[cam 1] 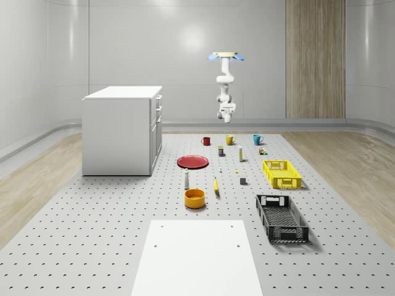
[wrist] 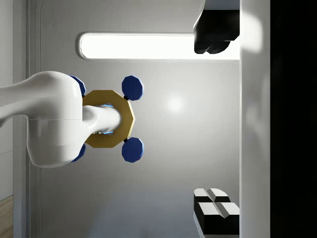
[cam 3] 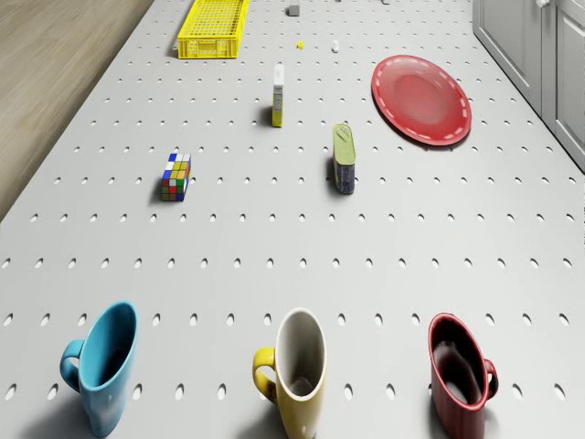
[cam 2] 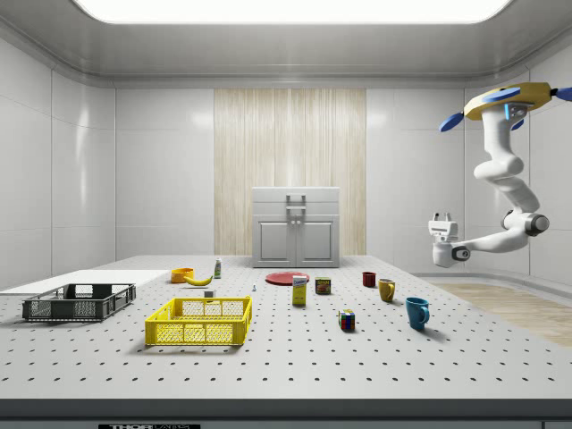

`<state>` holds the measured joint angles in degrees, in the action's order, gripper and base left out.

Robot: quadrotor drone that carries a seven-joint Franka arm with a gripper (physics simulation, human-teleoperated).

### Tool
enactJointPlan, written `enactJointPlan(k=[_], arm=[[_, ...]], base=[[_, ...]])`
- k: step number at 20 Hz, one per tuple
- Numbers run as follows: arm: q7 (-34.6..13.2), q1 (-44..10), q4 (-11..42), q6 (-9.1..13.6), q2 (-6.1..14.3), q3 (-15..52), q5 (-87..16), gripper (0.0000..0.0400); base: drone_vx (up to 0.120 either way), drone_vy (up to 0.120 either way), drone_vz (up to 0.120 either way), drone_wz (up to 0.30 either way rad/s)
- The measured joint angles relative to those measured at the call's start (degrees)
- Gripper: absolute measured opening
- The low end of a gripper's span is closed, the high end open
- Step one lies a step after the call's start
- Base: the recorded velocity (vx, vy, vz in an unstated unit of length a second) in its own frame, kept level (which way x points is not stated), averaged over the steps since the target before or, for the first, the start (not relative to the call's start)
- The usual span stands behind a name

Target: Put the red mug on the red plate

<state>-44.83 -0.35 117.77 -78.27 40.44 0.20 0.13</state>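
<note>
I see the yellow-bodied quadrotor drone (cam 2: 508, 100) hovering high beyond the far row of mugs, white jointed arm (cam 2: 500, 183) folded under it. The round red plate (cam 1: 193, 161) lies flat beside the white cabinet (cam 1: 122, 129). The glossy red mug (cam 3: 462, 373) stands upright, well apart from the plate. My two-finger gripper (cam 2: 441, 220) points upward, fingers (wrist: 214, 206) spread, holding nothing.

Yellow mug (cam 3: 297, 377) stands between blue mug (cam 3: 101, 364) and others.
</note>
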Motion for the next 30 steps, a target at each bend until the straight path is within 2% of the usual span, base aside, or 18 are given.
enactJointPlan(k=[8, 11, 30], arm=[[0.0, -0.1, -0.7, 0.2, -0.2, 0.0, 0.0, 0.04], [0.0, -0.1, -0.7, 0.1, -0.1, 0.1, 0.0, 0.04], [0.0, -0.3, -0.2, -0.6, 0.4, 0.4, -0.4, 0.04]], base=[[0.12, -0.12, 0.0, 0.0], [0.027, -0.12, 0.0, 0.0], [0.12, -0.12, 0.0, 0.0]])
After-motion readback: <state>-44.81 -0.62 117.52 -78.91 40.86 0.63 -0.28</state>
